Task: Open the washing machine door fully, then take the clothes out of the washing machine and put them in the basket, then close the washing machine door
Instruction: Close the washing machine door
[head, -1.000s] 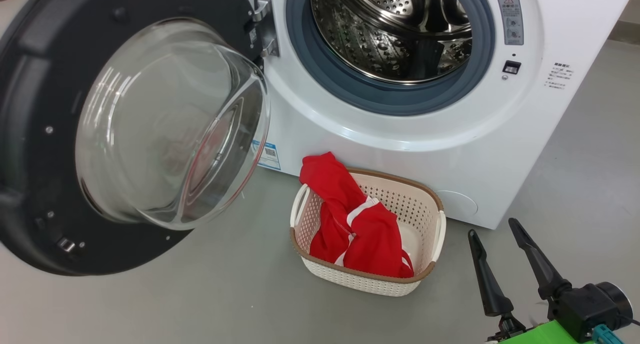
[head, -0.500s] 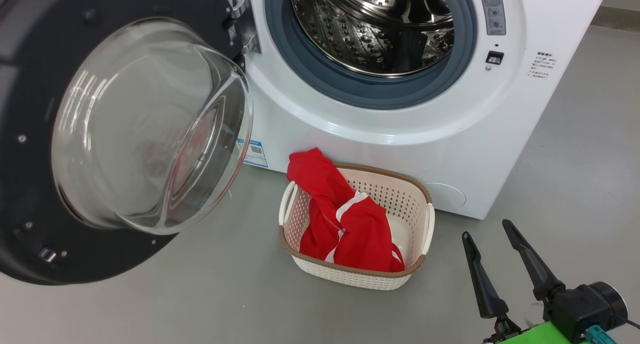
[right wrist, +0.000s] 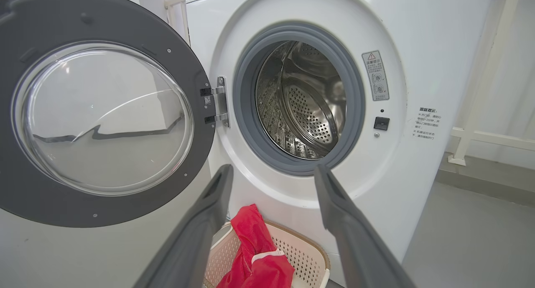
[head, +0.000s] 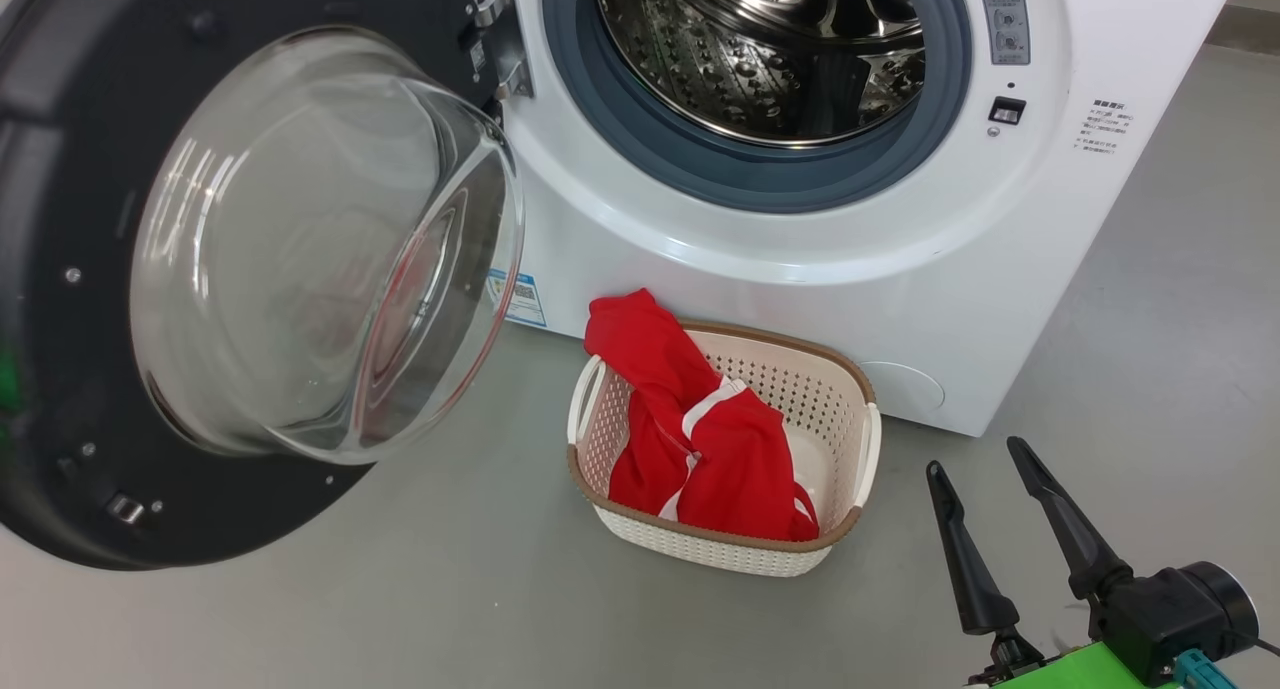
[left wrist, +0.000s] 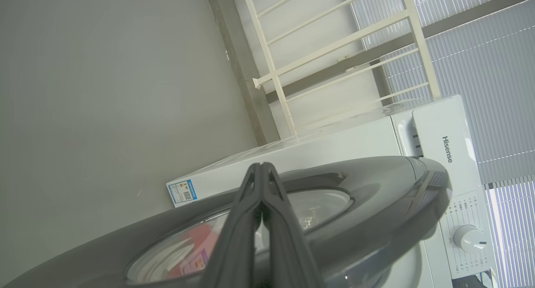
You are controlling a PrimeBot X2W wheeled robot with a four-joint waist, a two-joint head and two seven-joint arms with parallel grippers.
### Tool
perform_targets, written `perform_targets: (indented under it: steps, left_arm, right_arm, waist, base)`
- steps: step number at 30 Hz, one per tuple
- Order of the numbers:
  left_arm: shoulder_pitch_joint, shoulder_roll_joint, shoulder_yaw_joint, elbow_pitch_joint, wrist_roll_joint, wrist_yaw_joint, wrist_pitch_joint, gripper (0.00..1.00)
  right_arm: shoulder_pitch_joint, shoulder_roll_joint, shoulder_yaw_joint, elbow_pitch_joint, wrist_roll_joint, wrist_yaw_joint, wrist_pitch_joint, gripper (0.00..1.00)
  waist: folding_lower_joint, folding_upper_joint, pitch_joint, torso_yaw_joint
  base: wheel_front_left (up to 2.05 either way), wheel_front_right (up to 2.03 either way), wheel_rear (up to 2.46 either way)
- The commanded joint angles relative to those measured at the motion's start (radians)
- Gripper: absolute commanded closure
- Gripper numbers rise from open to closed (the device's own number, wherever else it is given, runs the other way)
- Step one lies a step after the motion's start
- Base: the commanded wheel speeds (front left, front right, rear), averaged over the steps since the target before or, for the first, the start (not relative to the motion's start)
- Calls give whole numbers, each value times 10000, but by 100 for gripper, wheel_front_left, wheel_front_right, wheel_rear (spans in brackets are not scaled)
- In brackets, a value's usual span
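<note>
Right claw (head: 973,454) spread; basket (head: 720,556) near its left, holding clothes (head: 735,459).

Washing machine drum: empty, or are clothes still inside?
Empty, as far as visible: the drum is bare perforated steel in both head and right wrist views; the clothes lie in the basket.

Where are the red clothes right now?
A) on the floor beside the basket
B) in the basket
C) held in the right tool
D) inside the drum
B: the clothes lie heaped in the basket, one end draped over its rim, and the visible part of the drum is bare steel.
</note>
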Motion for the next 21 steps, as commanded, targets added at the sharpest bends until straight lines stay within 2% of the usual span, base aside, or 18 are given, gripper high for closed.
perform_targets:
  steps: [1, 14, 21]
  left_arm:
    - [-12, 249, -19, -248, -107, -167, 196, 100]
    - [441, -493, -124, -958, -682, -680, 1179, 100]
    - [1007, -1010, -99, -2141, -976, -594, 1617, 100]
  right_arm:
    - [-440, -131, 171, -279, -29, 62, -65, 0]
    - [-459, -131, 102, -297, 76, 62, -65, 0]
    - [-392, -131, 42, -315, 180, 62, -65, 0]
  waist:
    - [0, 0, 6, 16]
    - [0, 0, -33, 113]
    - [0, 0, -113, 131]
  base:
    - [0, 0, 0]
    - [0, 0, 0]
    - [0, 0, 0]
